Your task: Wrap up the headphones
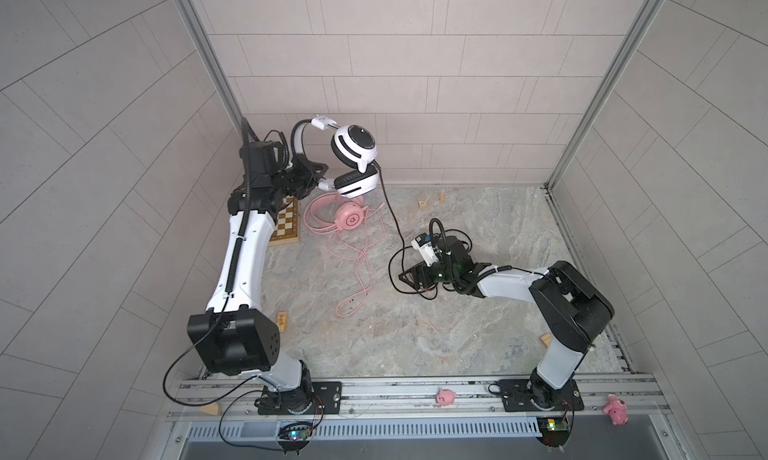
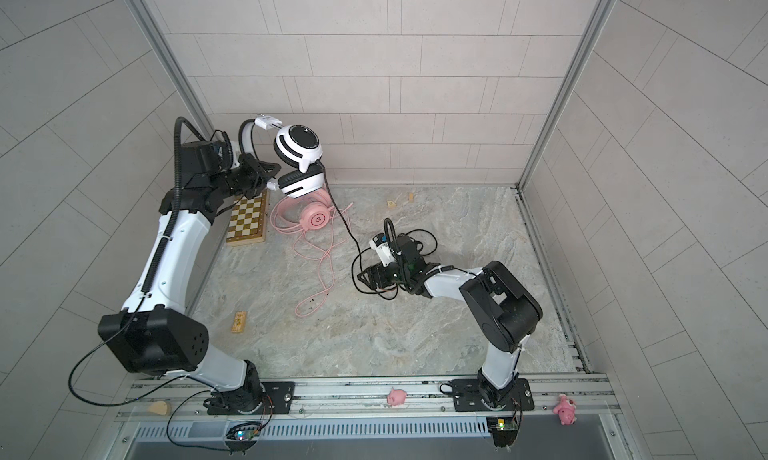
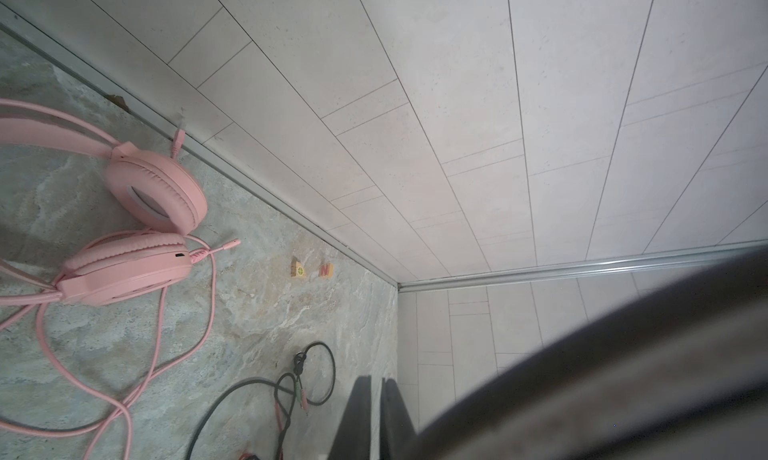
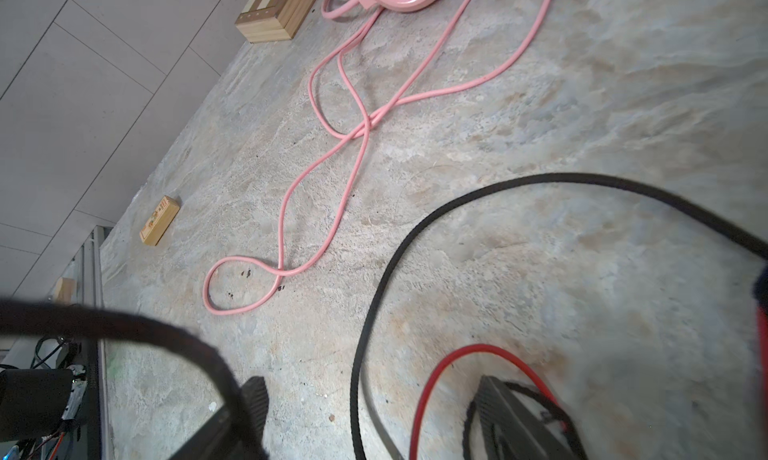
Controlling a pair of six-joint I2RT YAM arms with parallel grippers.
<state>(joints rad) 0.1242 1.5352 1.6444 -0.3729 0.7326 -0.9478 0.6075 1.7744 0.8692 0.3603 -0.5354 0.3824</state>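
My left gripper (image 1: 309, 174) (image 2: 255, 172) is shut on the headband of the white headphones (image 1: 355, 144) (image 2: 298, 146) and holds them in the air near the back left corner. In the left wrist view the left gripper (image 3: 376, 416) shows its fingers almost together beside the blurred headband. Their black cable (image 1: 392, 217) (image 2: 345, 225) hangs down to the table and loops round my right gripper (image 1: 409, 275) (image 2: 368, 276). The right gripper (image 4: 374, 404) is open low over the table, and the black cable (image 4: 365, 333) runs between its fingers. The pink headphones (image 1: 349, 219) (image 3: 137, 229) lie on the table under the white pair, their pink cable (image 1: 353, 271) (image 4: 353, 146) loose.
A wooden chessboard (image 1: 286, 225) (image 4: 274, 9) lies against the left wall. Small wooden blocks (image 1: 282, 321) (image 1: 422, 203) (image 1: 545, 339) are scattered on the marble table. Pink pig toys (image 1: 445, 397) (image 1: 617, 410) sit on the front rail. Walls enclose three sides.
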